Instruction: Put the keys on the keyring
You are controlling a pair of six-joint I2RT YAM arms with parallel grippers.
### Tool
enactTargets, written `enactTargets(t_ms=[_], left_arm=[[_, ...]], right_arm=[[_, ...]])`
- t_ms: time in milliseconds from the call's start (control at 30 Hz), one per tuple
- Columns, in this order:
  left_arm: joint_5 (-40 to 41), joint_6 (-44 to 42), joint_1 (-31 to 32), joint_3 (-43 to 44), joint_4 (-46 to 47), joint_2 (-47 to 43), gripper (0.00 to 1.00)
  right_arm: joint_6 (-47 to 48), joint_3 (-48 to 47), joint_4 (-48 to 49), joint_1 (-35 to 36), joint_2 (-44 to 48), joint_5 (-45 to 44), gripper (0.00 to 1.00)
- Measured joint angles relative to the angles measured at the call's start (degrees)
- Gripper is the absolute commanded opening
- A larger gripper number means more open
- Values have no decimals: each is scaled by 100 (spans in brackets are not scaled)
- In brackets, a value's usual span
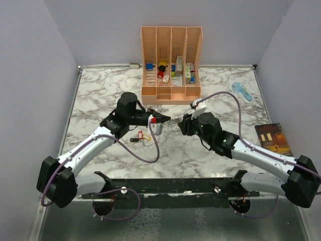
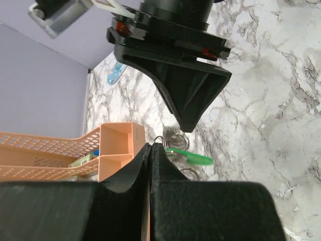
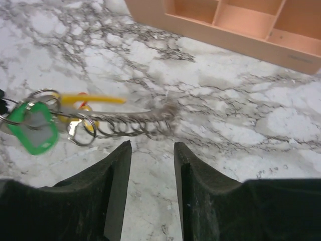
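Observation:
The keyring [image 3: 135, 118] hangs stretched above the table as a thin silvery line strung with several small wire rings; a yellow-tagged key hangs on it. A green-tagged key [image 3: 34, 131] hangs on its left part. My left gripper [image 1: 159, 119] is shut on the keyring's left end, and in the left wrist view wire loops [image 2: 161, 141] and the green tag [image 2: 193, 157] show just past its closed tips [image 2: 151, 145]. My right gripper [image 3: 152, 145] is open just short of the chain's free end, with nothing between its fingers. Red-, yellow- and black-tagged keys [image 1: 140, 136] lie on the marble.
An orange compartment organizer [image 1: 171, 60] with small items stands at the back centre, close behind both grippers. A light-blue oblong gadget [image 1: 242, 92] lies at the back right. A dark brown booklet [image 1: 272, 138] sits near the right edge. Grey walls enclose the table.

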State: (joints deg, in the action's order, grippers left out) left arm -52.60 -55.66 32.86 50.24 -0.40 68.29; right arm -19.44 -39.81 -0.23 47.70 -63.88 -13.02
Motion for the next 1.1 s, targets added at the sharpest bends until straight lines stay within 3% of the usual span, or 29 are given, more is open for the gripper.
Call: enactTargets(t_ms=[433,567,700,833,1000,1100], left_arm=[[284,1040,17,-557,490,538,0],[328,1561,52,-590,850,654,0],[483,1928,66,-522,1012,863,0],[953,2149,63,-417,957,935,0],[1849,2369,55,-514,931,852,14],[2422,2496,-33,-614,872,732,25]], right_arm=[[-7,308,-151,-2,-348,-946,43],[-42,308,-560,-13,-46,-1460,44],[-22,308,-940,-57,527,-1698,53],[177,240,-1106,-96,693,-1139,57],[245,-33,-1351,-94,-361,264,61],[234,-33,-1499,-94,-848,874,71]])
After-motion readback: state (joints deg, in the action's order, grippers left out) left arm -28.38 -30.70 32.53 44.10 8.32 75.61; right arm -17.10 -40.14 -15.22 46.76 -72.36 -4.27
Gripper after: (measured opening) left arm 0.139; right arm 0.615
